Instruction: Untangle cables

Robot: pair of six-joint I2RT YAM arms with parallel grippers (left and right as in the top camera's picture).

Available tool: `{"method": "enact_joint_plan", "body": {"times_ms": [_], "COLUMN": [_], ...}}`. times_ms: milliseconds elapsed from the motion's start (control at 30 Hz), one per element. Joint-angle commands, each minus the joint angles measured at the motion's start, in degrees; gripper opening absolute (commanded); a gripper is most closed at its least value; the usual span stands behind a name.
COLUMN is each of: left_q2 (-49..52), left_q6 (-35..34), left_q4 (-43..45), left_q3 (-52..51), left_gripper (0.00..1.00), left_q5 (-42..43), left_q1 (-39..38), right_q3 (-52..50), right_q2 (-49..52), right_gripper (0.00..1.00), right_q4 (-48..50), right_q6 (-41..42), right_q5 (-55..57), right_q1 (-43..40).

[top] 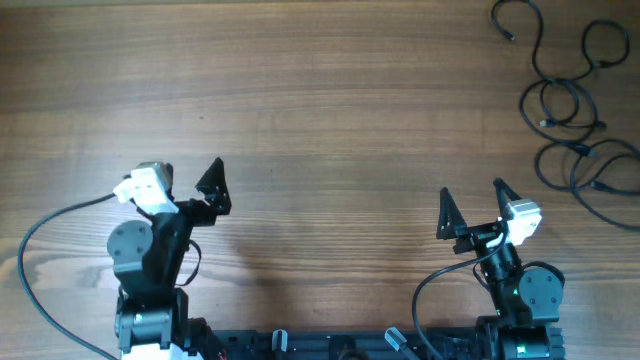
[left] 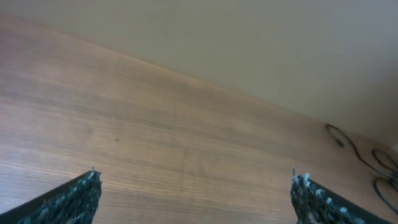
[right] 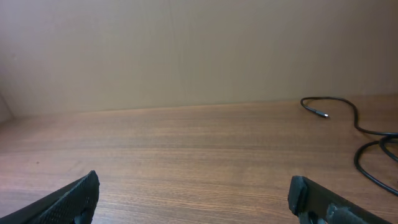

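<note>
The cables [top: 573,100] lie as thin black cords in overlapping loops at the table's far right corner. One plug end [top: 512,37] points away from the bundle. In the right wrist view a cable [right: 356,121] curves along the right edge, and in the left wrist view the cables [left: 364,158] show small at the far right. My left gripper [top: 185,180] hovers at the near left, open and holding nothing [left: 194,180]. My right gripper [top: 474,203] is at the near right, open and holding nothing [right: 194,186], well short of the cables.
The wooden table [top: 320,110] spreads between the arms and the far edge. A thicker black wire [top: 40,235] loops from the left arm at the near left. A pale wall [right: 186,50] stands behind the table's far edge.
</note>
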Motion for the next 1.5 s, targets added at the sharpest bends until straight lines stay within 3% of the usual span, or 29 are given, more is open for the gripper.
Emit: {"method": "enact_joint_plan", "body": {"times_ms": [0,133,467,767,1467], "left_q2": [-4.0,-9.6,-22.1,-29.8,-30.2], "left_q6": [0.8,5.1,5.1,6.3,6.3], "left_q4": [1.5,1.7,2.3,-7.3,-7.2], "left_q3": [-2.7,-5.0,-15.0,-15.0,-15.0], "left_gripper": [1.0,1.0,1.0,1.0,1.0], "left_q5": [-2.9,-3.6,-6.4,-7.5,-7.5], "left_q1": [-0.2,-2.4,-3.6,-6.3,-6.3], "right_q3": [-0.1,-0.1,-0.1,-0.1,-0.1], "right_q2": [-0.5,-0.5,-0.5,-0.5,-0.5], "right_gripper": [1.0,1.0,1.0,1.0,1.0], "right_q4": [0.1,0.1,0.1,0.1,0.1], "right_q6": [0.8,0.8,0.9,0.9,0.9], "right_q5": [0.9,0.9,0.9,0.9,0.9], "right_q1": [-0.2,-0.2,-0.2,-0.2,-0.2]}}
